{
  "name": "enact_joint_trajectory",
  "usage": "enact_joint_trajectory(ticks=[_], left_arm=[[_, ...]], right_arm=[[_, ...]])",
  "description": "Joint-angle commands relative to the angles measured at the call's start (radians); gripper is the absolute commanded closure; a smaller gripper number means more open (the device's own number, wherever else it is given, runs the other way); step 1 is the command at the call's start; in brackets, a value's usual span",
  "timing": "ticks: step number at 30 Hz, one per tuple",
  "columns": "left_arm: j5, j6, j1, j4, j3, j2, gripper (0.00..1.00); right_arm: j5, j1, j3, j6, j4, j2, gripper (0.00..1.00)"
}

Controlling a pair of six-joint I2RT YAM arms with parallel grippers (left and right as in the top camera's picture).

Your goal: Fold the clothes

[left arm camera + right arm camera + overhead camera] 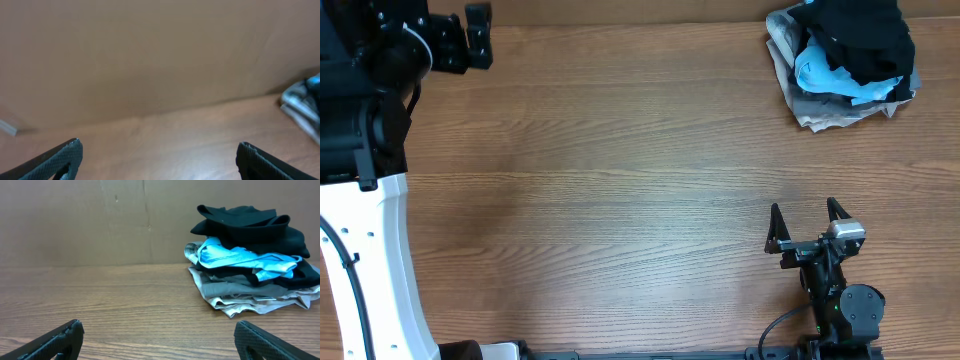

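Seeing black T-shirt [860, 35] crumpled at upper right of overhead frame, on top of light blue garment [820, 75] and grey-tan garment [820, 112]. Reading right gripper [804, 208], lower right, as spread wide, empty, well apart from the clothes. Same for left gripper [482, 32], upper left: spread, empty.

Matt wood, soft cloth
The table [620, 150] is smooth matt wood-grain; the black T-shirt [250, 227] is soft matt cloth, the light blue garment [235, 257] slightly shiny; the right gripper [804, 206] looks matt black, finely textured.
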Motion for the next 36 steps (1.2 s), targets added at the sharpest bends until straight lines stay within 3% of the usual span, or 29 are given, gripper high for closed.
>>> enact_joint_trajectory(ticks=[1, 7, 12, 20, 25, 30, 36], left_arm=[[0.085, -0.021, -0.029, 0.089, 0.0, 0.0, 0.0], [0.21, -0.021, -0.041, 0.288, 0.0, 0.059, 0.0], [0.202, -0.012, -0.065, 0.473, 0.0, 0.06, 0.0], [0.13, 0.132, -0.134, 0.517, -0.08, 0.007, 0.0], [0.122, 0.164, -0.134, 0.74, -0.38, -0.142, 0.0], [0.114, 0.164, -0.103, 1.083, -0.857, -0.382, 0.0], [0.103, 0.164, -0.091, 1.128, -1.238, -0.596, 0.0]], right_arm=[[0.006, -0.003, -0.011, 0.004, 0.005, -0.012, 0.0], [0.006, -0.003, -0.011, 0.004, 0.005, -0.012, 0.0], [0.006, -0.003, -0.011, 0.004, 0.005, -0.012, 0.0], [0.006, -0.003, -0.011, 0.004, 0.005, -0.012, 0.0], [0.006, -0.003, -0.011, 0.004, 0.005, -0.012, 0.0], [0.006, -0.003, -0.011, 0.004, 0.005, -0.012, 0.0], [0.006, -0.003, -0.011, 0.004, 0.005, -0.012, 0.0]])
